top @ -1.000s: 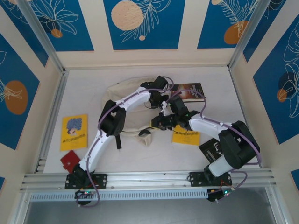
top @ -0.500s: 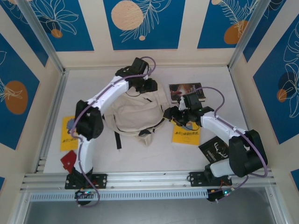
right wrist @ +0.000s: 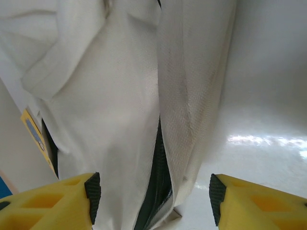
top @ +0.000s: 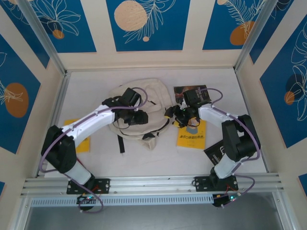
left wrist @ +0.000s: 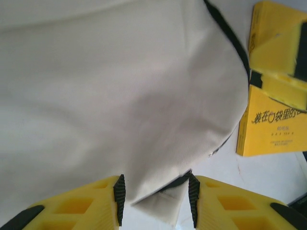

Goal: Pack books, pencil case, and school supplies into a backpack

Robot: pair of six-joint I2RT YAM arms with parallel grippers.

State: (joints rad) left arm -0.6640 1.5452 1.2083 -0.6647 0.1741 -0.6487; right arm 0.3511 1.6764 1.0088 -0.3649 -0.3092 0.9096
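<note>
Hovering with jaws parted, left gripper (left wrist: 153, 191) over the backpack (left wrist: 120, 96) cloth, right gripper (right wrist: 151, 196) released too, facing its zipped right edge, yellow book (top: 192, 136) just beside, left arm drawn back from the far rim since earlier.

A: Where's open room?
B: Bare table (top: 158, 162) in front of the backpack (top: 154, 93), between the arm bases.
A: And blocked?
B: Right of it, the yellow book (top: 193, 137) and right arm (top: 211, 114) crowd the gap; left arm (top: 91, 120) crosses the backpack.
</note>
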